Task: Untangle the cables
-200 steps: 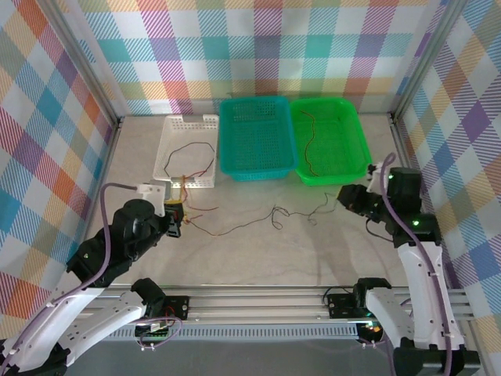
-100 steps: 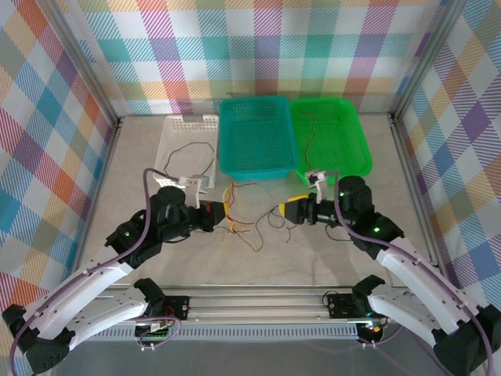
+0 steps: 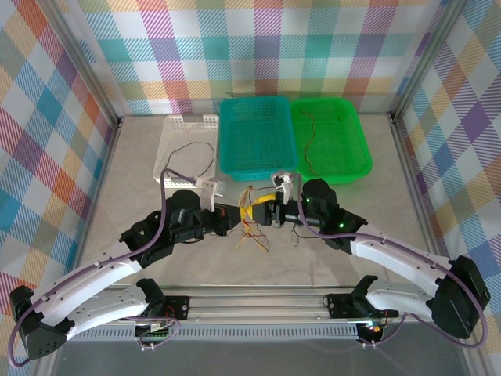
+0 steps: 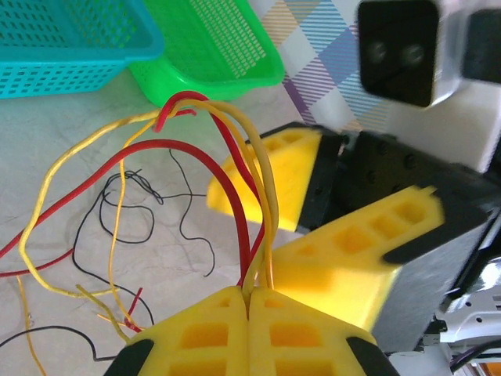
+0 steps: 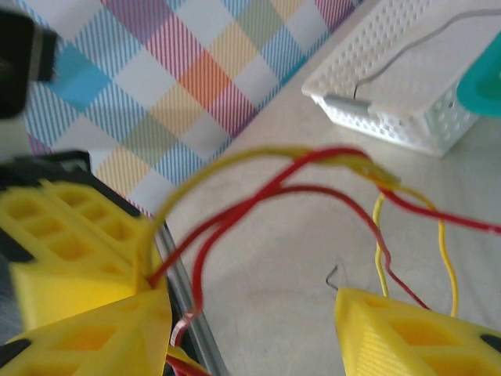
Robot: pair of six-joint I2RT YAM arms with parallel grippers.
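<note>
Roughly: 2 grippers, 3 plastic mesh baskets, namely white basket [image 3: 176, 125], teal basket [image 3: 235, 110] and green basket [image 3: 356, 129], side by side at the far end of the marbled table [image 3: 125, 180]. L gripper [image 4: 249, 305] is clamped tight on the cables [image 4: 235, 157]: thin glossy red + yellow strands, several of each, exact no. can't tell, arching up from its ribbed yellow fingers [image 4: 203, 337]. R gripper [image 5: 250, 329] sits just opposite, jaws apart, gripping nothing; the loops arch right in front of it. 1 black wire [image 4: 129, 196] lies curled on the tabletop below. 1 dark wire [image 3: 185, 146] in the white basket, 1 reddish wire [image 3: 310, 145] in the green.
</note>
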